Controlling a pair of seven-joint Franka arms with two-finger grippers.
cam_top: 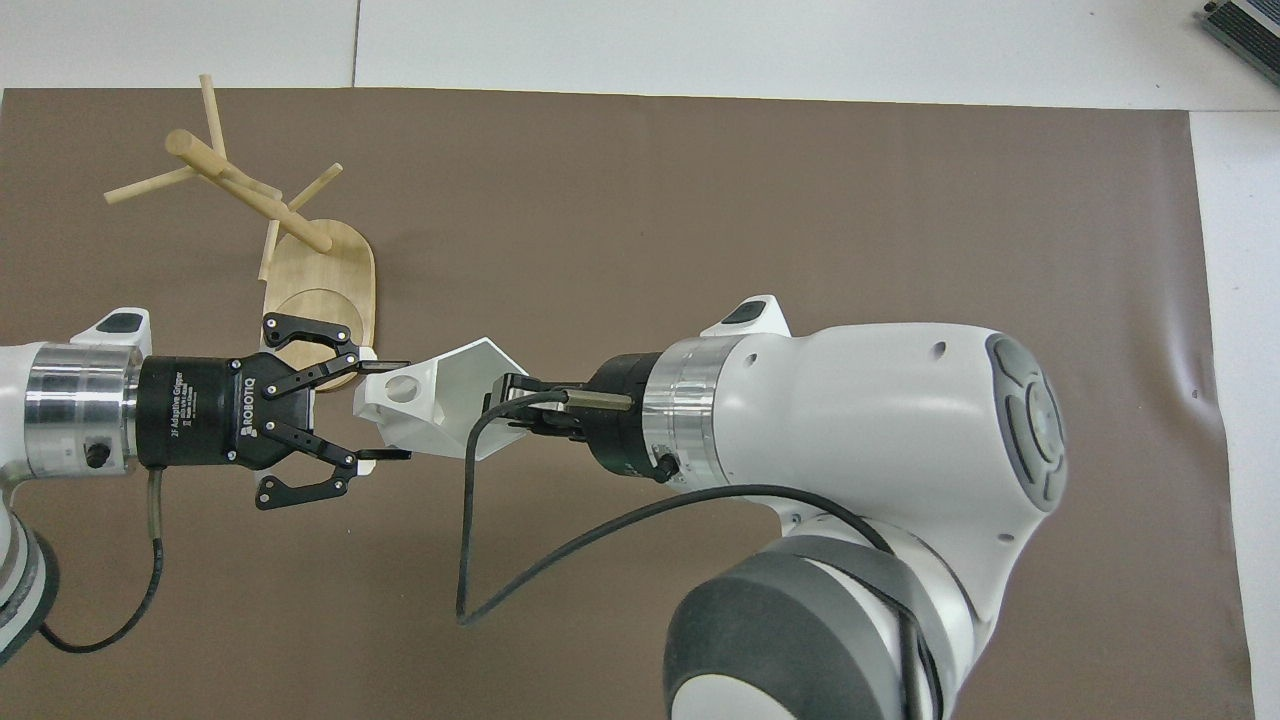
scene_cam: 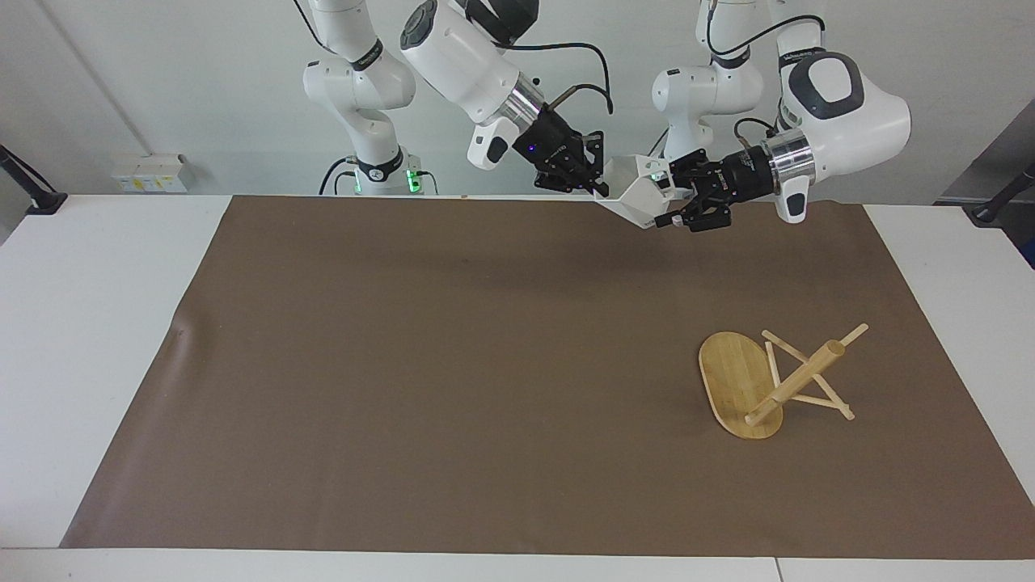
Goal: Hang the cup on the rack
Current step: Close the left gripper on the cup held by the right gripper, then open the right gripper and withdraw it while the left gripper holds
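Note:
The white faceted cup [scene_cam: 639, 198] [cam_top: 440, 395] hangs in the air between both grippers, over the mat's edge nearest the robots. My left gripper [scene_cam: 671, 202] [cam_top: 385, 410] is shut on the cup's handle end, one fingertip on each side. From the other side my right gripper [scene_cam: 598, 187] [cam_top: 508, 400] is at the cup's rim. The bamboo rack [scene_cam: 796, 380] [cam_top: 250, 190] stands on the mat toward the left arm's end, farther from the robots than the cup, with nothing on its pegs.
A brown mat [scene_cam: 453, 364] covers most of the white table [scene_cam: 97, 339]. The rack's oval base [scene_cam: 732, 376] lies under the post and crossing pegs. Nothing else stands on the mat.

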